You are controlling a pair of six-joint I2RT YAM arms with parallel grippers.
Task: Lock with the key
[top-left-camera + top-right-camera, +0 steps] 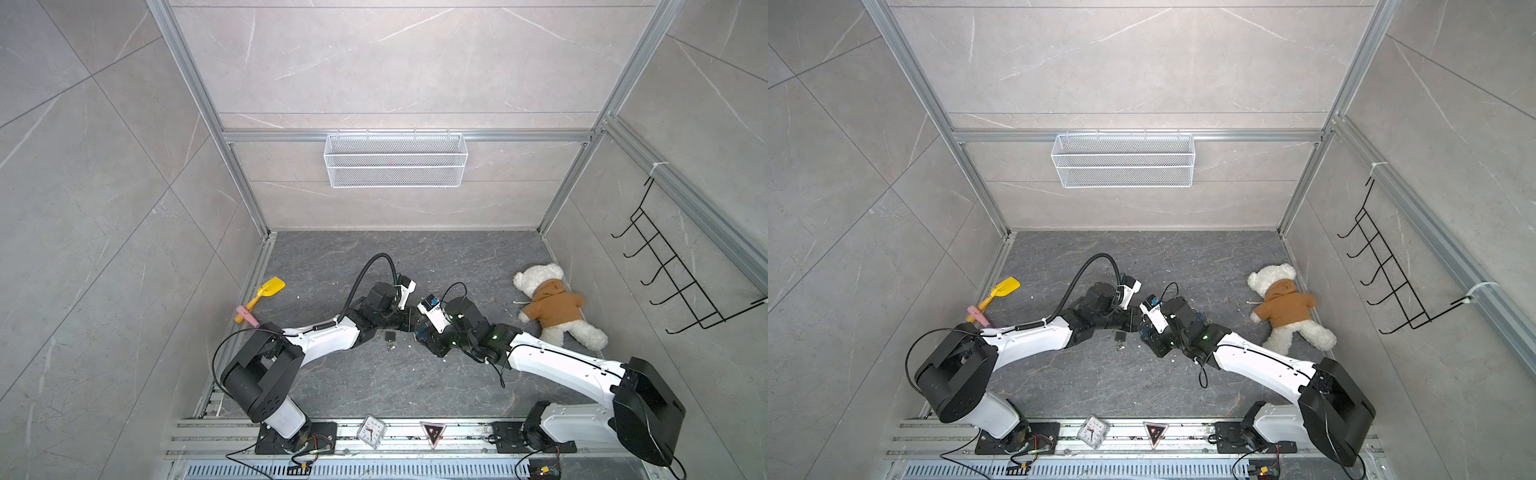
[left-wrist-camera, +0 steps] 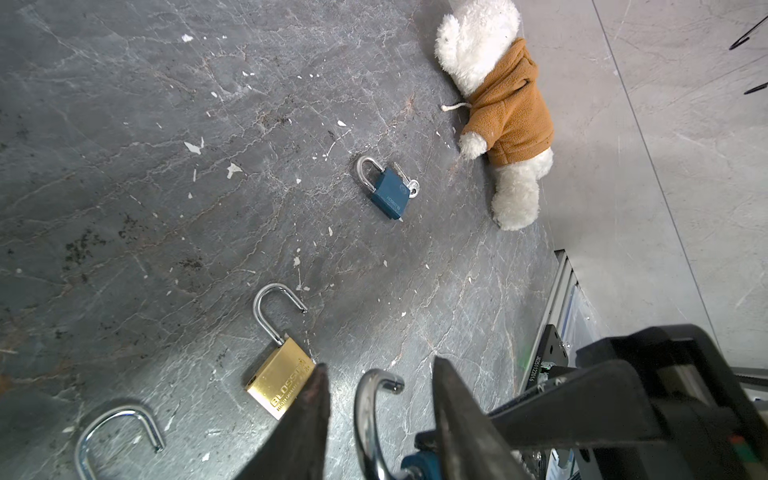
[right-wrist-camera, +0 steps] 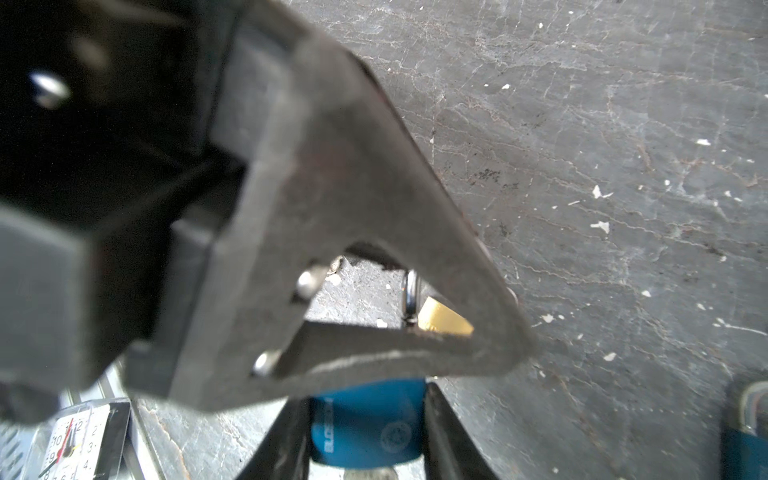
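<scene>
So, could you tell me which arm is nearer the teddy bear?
Right. The right arm passes close beside the teddy bear; the left arm lies well across the table.

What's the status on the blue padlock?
Right gripper clamped on blue padlock body. Left gripper open, straddling its open shackle. Brass padlock lying close by.

This is a robotics lab test cell. A silver aluminium extrusion frame (image 1: 270,136) holds grey marble-look wall panels (image 1: 104,187) around a dark stone-pattern floor (image 1: 374,382). At 6 o'clock, two white-and-black robot arms (image 1: 328,334) are bolted to a slotted aluminium rail (image 1: 465,434). A white wire-mesh basket (image 1: 395,160) hangs at 12 o'clock, and a black wire hook rack (image 1: 675,270) at 3 o'clock.
</scene>
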